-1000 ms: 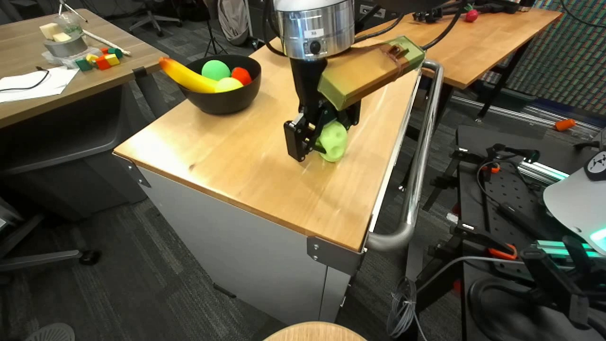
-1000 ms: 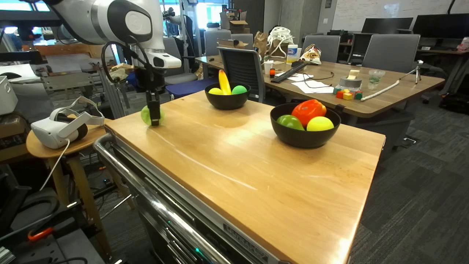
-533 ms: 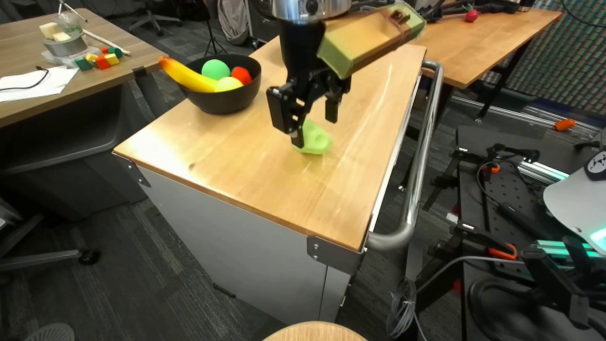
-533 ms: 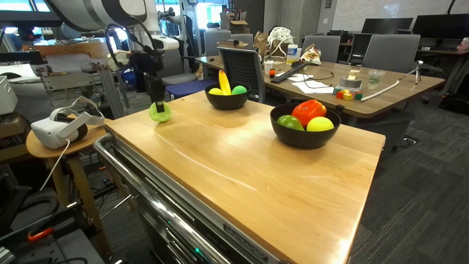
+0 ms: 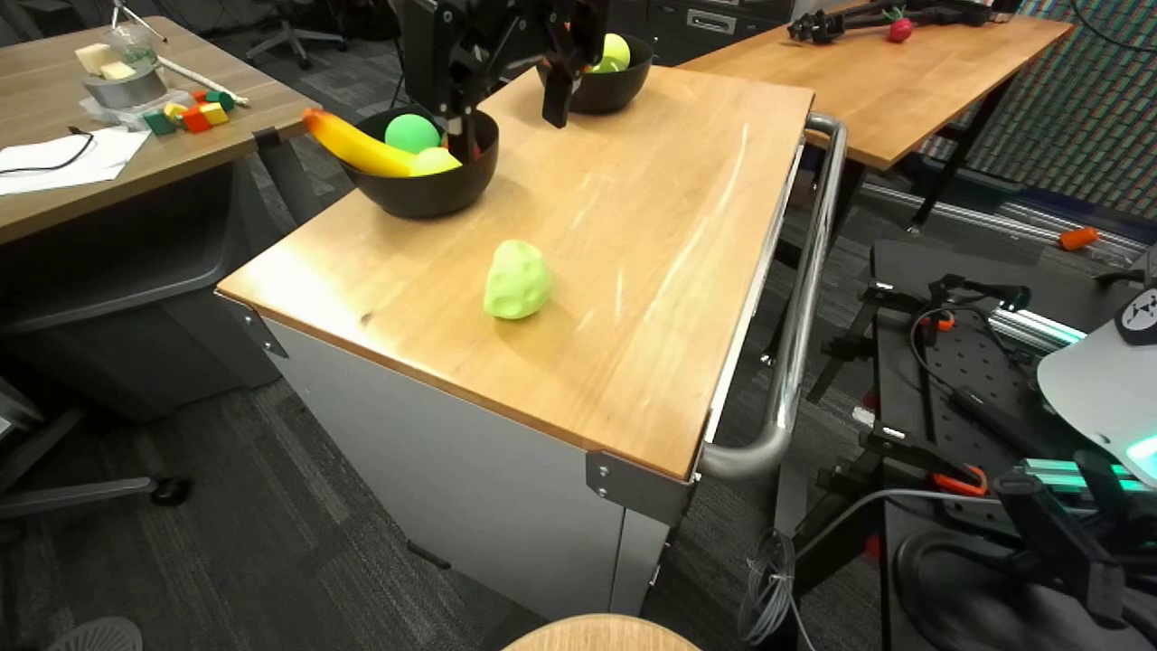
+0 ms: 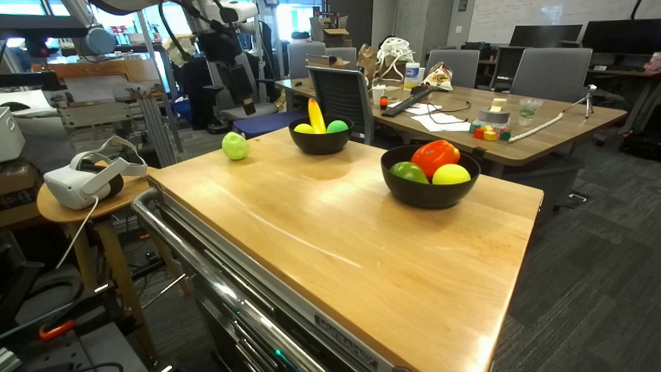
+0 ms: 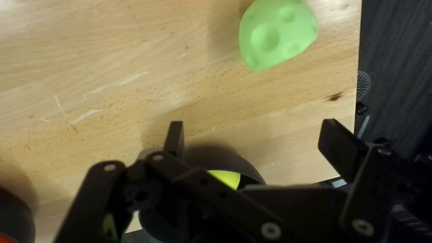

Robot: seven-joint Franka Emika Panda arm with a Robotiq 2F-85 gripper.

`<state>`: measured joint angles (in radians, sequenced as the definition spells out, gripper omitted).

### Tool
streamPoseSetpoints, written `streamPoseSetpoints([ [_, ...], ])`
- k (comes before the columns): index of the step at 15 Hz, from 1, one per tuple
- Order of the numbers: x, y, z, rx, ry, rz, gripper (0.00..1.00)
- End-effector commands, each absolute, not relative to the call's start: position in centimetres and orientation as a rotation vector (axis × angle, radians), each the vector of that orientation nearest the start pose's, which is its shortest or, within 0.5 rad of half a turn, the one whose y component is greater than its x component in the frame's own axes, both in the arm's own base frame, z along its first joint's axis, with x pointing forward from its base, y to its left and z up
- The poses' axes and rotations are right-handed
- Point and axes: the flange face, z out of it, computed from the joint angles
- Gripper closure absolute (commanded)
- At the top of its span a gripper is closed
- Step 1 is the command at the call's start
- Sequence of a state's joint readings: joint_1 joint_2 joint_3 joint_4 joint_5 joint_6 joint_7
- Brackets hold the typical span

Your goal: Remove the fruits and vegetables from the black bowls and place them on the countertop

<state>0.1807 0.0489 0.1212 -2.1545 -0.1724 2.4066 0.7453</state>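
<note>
The dimpled fruit (image 5: 518, 280) lies on the countertop (image 6: 310, 232), near the banana bowl (image 5: 425, 201) but apart from it; it is pale green and matte, lumpy, with shallow hollows; the gripper (image 7: 253, 137) hangs higher than the fruit, its two fingers standing wide apart; in an exterior view it stands before parts of both bowls, and in the wrist view its dark links hide much of one. The banana bowl is black, smooth and round; inside are a curved banana (image 5: 362, 149), yellow with orange tip, a green ball (image 5: 412, 133) and a pale yellow fruit (image 5: 436, 162); the second bowl (image 6: 428, 199), of same shape, holds a shiny red fruit (image 6: 435, 157), a dark green fruit (image 6: 408, 172) and a yellow fruit (image 6: 451, 175); the countertop is of light wood, with fine grain and whitish scratches; along its side runs a shiny metal rail (image 5: 801, 316); a brown table (image 6: 578, 113) near the bowls carries small coloured blocks (image 6: 488, 135); a white headset (image 6: 80, 187) rests on a wooden stool (image 6: 132, 191).
</note>
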Motion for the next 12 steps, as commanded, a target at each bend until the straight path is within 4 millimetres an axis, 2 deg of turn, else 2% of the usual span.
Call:
streamPoseSetpoints([
  [1,53.7,16.6,39.7,-3.115,0.502,-0.407,0.00],
  [4,55.8,17.0,39.7,-3.237,0.314,-0.573,0.00],
  [7,59.5,17.7,39.4,-3.350,0.123,-0.731,0.00],
  [9,62.2,18.5,38.3,-3.369,0.032,-0.750,0.00],
  [12,66.4,19.1,36.1,-3.341,0.018,-0.676,0.00],
])
